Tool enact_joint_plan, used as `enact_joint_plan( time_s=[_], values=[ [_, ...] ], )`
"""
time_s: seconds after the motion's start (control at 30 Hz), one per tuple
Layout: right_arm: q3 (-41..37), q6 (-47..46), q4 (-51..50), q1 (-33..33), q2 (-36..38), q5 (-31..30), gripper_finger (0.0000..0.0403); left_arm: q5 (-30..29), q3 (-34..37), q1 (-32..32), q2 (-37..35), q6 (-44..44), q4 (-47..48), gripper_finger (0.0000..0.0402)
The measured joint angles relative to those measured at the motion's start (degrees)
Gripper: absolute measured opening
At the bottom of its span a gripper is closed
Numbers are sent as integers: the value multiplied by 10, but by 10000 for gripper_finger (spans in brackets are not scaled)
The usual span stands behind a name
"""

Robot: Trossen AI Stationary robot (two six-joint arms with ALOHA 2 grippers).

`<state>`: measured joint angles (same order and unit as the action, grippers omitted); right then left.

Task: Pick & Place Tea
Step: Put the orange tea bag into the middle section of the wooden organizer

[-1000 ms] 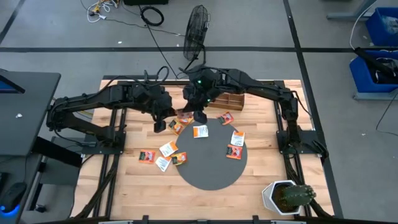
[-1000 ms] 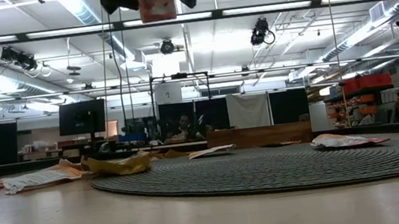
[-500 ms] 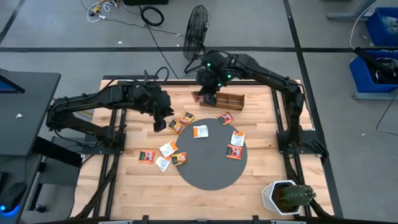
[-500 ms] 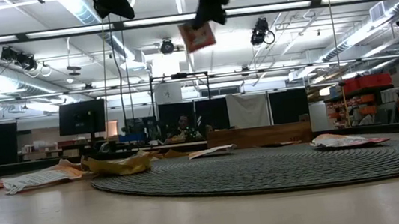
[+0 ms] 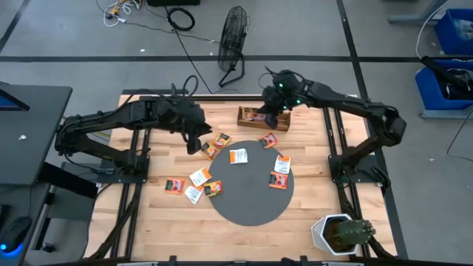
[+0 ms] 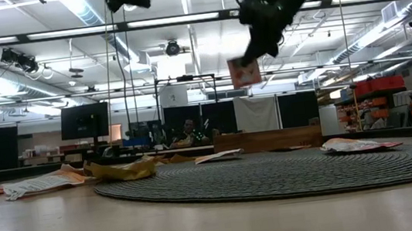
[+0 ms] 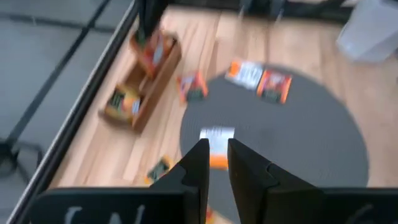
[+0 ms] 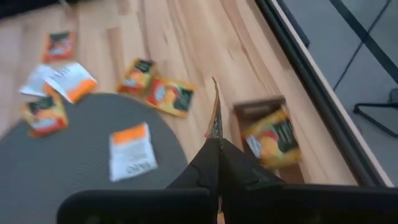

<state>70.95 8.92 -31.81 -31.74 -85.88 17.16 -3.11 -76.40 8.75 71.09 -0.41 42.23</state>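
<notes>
Several flat tea sachets, orange-red (image 5: 278, 179) and white (image 5: 238, 156), lie on the wooden table and on the round dark mat (image 5: 247, 199). One more orange sachet (image 8: 273, 140) lies inside the long wooden tray (image 5: 277, 120) at the far side. My right gripper (image 5: 270, 112) is above the tray, shut on an orange-red sachet (image 6: 245, 72). My left gripper (image 5: 194, 145) hangs over the table left of the mat. Its fingers (image 7: 216, 158) stand a narrow gap apart with nothing between them. My right gripper pinches the sachet by its upper edge (image 6: 249, 59) between its two fingers, slanting down from above. In the right wrist view the sachet shows edge-on (image 8: 215, 118), sticking out past the fingertips. It hangs below the fingers, clear of the tray and table.
A white pot with a cactus (image 5: 340, 233) stands at the near right corner. A fan (image 5: 235, 33) stands on the floor beyond the far edge. Bare wood lies along the table's near side, around the mat.
My right gripper has carried the sachet from above the mat's far edge toward the table's far edge, then rightward over the tray, coming lower and turning. The sachet stays hanging from its fingers.
</notes>
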Motion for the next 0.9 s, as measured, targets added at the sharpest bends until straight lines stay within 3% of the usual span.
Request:
enact_joint_plan(
  time_s=[0.27, 0.5, 0.9],
  values=[
    [-103, 42, 108, -56, -2, 4, 0, 93, 0, 0, 1, 7, -138, 60],
    [-158, 53, 186, -101, -6, 30, 0, 160, 0, -2, 2, -37, -196, 60],
    [-171, 60, 243, -118, -85, 33, 0, 181, 0, -25, 2, -56, -285, 60]
  ],
)
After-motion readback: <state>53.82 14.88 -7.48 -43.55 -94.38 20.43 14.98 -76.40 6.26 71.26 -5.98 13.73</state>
